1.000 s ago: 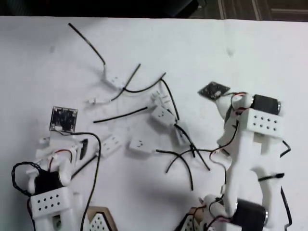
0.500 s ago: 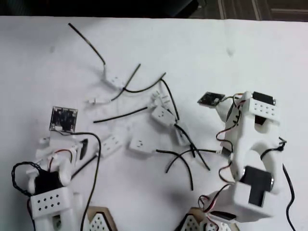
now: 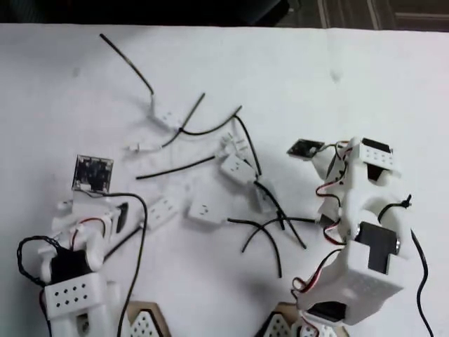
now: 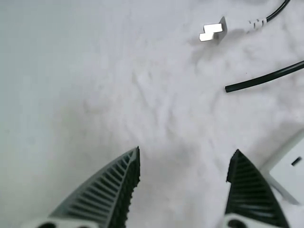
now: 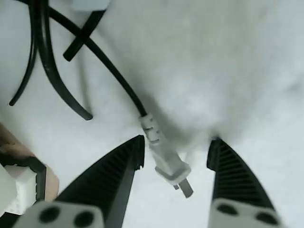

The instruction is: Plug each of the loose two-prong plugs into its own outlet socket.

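The white plug (image 5: 164,156) lies flat on the table (image 5: 228,57), framed between the spread fingers of the right gripper (image 5: 176,142), seemingly lined up so they can close on its body; nothing is gripped yet. Well apart from that plug, the left gripper (image 4: 185,154) hangs open, empty, near a socket block (image 4: 289,166).

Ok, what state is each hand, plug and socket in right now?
Left hand: open, empty.
Right hand: open, straddling a plug without gripping it.
White two-prong plug on black cable: loose, lying flat, unplugged.
Second white plug with bare metal prongs: loose, unplugged.
White square plastic outlet socket: empty, nothing plugged in.
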Robot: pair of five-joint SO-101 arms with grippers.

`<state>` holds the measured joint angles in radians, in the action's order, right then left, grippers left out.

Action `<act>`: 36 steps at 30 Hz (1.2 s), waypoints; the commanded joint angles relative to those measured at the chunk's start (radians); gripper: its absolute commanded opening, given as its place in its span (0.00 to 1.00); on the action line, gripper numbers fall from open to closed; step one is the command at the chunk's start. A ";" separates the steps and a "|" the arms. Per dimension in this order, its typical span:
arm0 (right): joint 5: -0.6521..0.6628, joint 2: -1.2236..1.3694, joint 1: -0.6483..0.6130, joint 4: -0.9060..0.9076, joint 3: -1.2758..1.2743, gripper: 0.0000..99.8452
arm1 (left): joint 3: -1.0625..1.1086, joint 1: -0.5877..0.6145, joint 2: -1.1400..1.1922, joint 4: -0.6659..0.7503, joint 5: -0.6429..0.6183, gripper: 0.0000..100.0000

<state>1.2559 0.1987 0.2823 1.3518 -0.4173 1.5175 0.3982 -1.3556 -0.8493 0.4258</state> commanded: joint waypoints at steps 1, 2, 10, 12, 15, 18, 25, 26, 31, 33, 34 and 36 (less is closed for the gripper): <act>0.005 0.008 0.012 -0.008 -0.003 0.13 | -0.005 0.004 -0.015 0.020 -0.006 0.29; 0.005 0.002 0.012 -0.007 -0.003 0.08 | -0.005 0.004 -0.015 0.020 -0.006 0.29; 0.003 -0.110 0.036 0.088 -0.003 0.02 | -0.005 0.004 -0.015 0.020 -0.006 0.29; 0.002 -0.153 0.042 0.091 -0.006 0.02 | -0.005 0.004 -0.015 0.020 -0.006 0.29; 0.002 -0.214 0.051 0.093 -0.028 0.02 | -0.005 0.004 -0.015 0.020 -0.006 0.29; 0.002 -0.289 0.058 0.111 -0.086 0.02 | -0.005 0.004 -0.015 0.020 -0.006 0.29; -0.152 -0.515 0.056 0.025 -0.180 0.02 | -0.005 0.004 -0.015 0.020 -0.006 0.29; -0.173 -0.527 0.056 0.002 -0.203 0.02 | -0.005 0.004 -0.015 0.020 -0.006 0.29; -0.218 -0.522 0.038 -0.015 -0.290 0.10 | -0.005 0.004 -0.015 0.020 -0.006 0.29; -0.218 -0.512 0.038 -0.018 -0.299 0.18 | -0.005 0.004 -0.015 0.020 -0.006 0.29; -0.218 -0.503 0.038 -0.018 -0.299 0.20 | -0.005 0.004 -0.015 0.020 -0.006 0.29; -0.218 -0.476 0.035 -0.021 -0.299 0.22 | -0.005 0.004 -0.015 0.020 -0.006 0.29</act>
<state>1.0472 -0.2877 0.3299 1.3410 -0.7211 1.5175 0.3982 -1.3556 -0.8493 0.4258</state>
